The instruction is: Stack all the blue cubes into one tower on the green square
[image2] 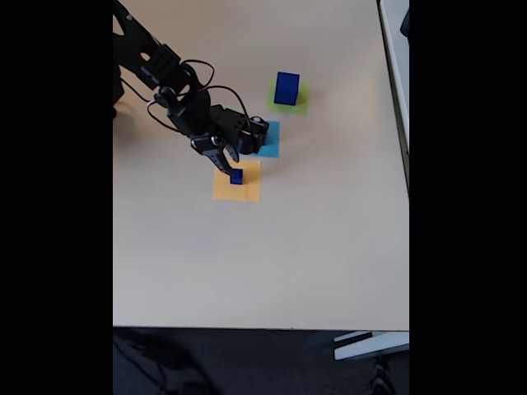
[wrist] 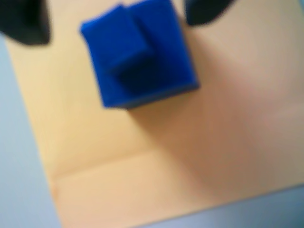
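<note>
- Wrist view: two dark blue foam-like cubes [wrist: 140,57], a smaller one resting on a larger, sit on the flat orange paper square [wrist: 156,161], near its upper part. The picture is blurred. Two black fingertips of the tool [wrist: 116,19] show at the top corners, well apart, one on each side of the pair and touching neither; the tool is only part open and holds nothing.
- Fixed view: the black arm reaches over the pale worktop [image2: 313,247], and the tool [image2: 229,163] hovers just beside the small blue pair [image2: 236,176] on the orange square [image2: 247,191]. The light-blue paper square [image2: 270,141] lies next to it, partly under the arm. Farther off, a larger dark blue cube [image2: 286,88] stands on the thin yellow-green square [image2: 300,105], the start of the tower.
- Judged step: grasping the pair on the orange square. Doing it well means centring the fingertips over opposite flat faces, coming straight down, and closing on the lower cube so the upper one does not tip off.
</note>
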Controlling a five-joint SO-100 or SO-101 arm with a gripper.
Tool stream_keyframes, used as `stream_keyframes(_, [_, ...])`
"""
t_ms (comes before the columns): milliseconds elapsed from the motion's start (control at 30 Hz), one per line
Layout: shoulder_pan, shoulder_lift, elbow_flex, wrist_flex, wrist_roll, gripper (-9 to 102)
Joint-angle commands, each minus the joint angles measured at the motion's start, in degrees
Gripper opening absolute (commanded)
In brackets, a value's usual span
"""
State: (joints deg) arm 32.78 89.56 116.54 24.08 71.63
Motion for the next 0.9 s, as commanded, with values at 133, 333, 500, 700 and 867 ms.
stream_keyframes(133, [-1.6, 1.3, -5.2, -0.1, -1.5, 16])
stream_keyframes(333, [-2.6, 2.4, -5.3, 0.8, -1.4, 16])
stream_keyframes(500, [-3.4, 3.4, -5.9, 3.9, -0.9, 16])
stream_keyframes(700, [-5.1, 4.0, -8.1, 8.3, -0.3, 21])
stream_keyframes(867, [-6.9, 4.1, -10.4, 11.9, 0.8, 23])
